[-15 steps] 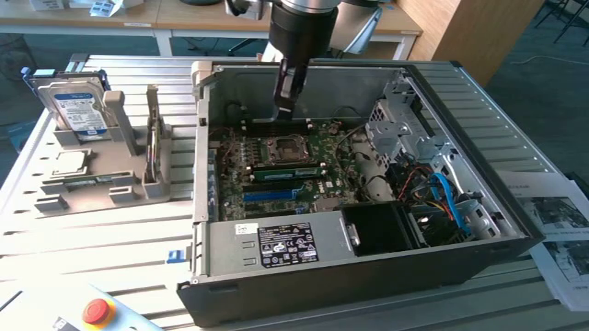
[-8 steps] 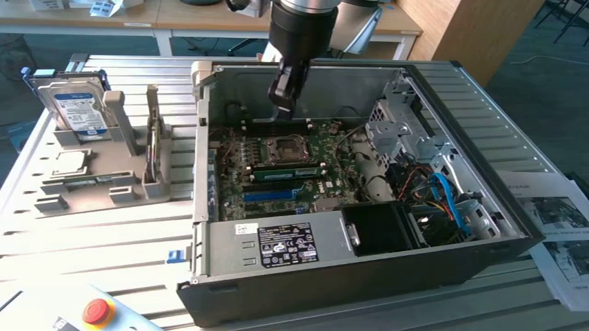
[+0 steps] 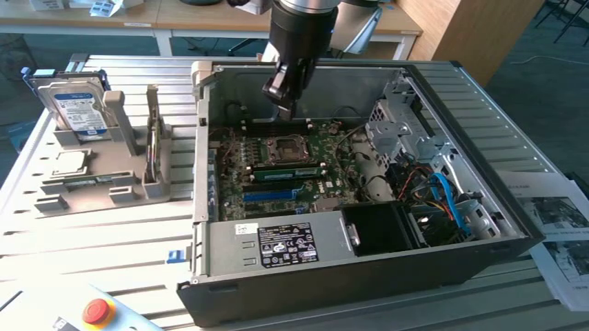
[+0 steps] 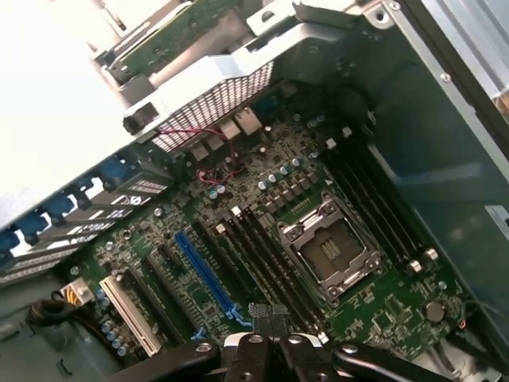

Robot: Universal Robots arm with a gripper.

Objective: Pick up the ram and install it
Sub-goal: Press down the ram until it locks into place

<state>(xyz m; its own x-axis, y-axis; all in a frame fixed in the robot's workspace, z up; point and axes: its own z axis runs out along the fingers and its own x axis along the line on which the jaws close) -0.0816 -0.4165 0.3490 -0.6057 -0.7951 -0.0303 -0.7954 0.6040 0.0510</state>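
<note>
**Pincer** (image 3: 286, 109) (image 4: 270, 321): pressed together, nothing pinched between the tips. It is held inside the open computer case (image 3: 368, 293), above the middle of the circuit board (image 3: 324, 148).

**Case, contents:**
- Circuit board, laid flat on the case floor under the pincer.
- Empty chip socket (image 3: 281, 148) (image 4: 330, 251), with its metal frame, just below the pincer tips.
- Ram (image 3: 287, 172): a green stick, apparently seated along a slot between the socket and the blue slot. It is apart from the tips and not touched.
- Blue slot (image 3: 272, 195) (image 4: 203, 274), one row further from the pincer than the ram.
- Power unit (image 3: 276, 245), a grey box with a black label against the case wall farthest from the pincer.
- Metal drive cage (image 3: 401, 124) and blue cables (image 3: 446, 196), to the pincer's side toward the exterior view's right.

**Grey rack** (image 3: 124, 187), outside the case, well apart from the pincer toward the exterior view's left:
- Hard drive (image 3: 78, 107) with a blue-white label, stood upright in its holder.
- Square silver chip (image 3: 69, 162), laid flat in a recess.
- A thin strip stands on edge between two posts; what it is cannot be told.

**Slatted table** (image 3: 92, 234), bearing case and rack:
- Red button (image 3: 96, 312) at the near corner.
- Printed papers (image 3: 561, 221) beside the case, toward the exterior view's right.
</note>
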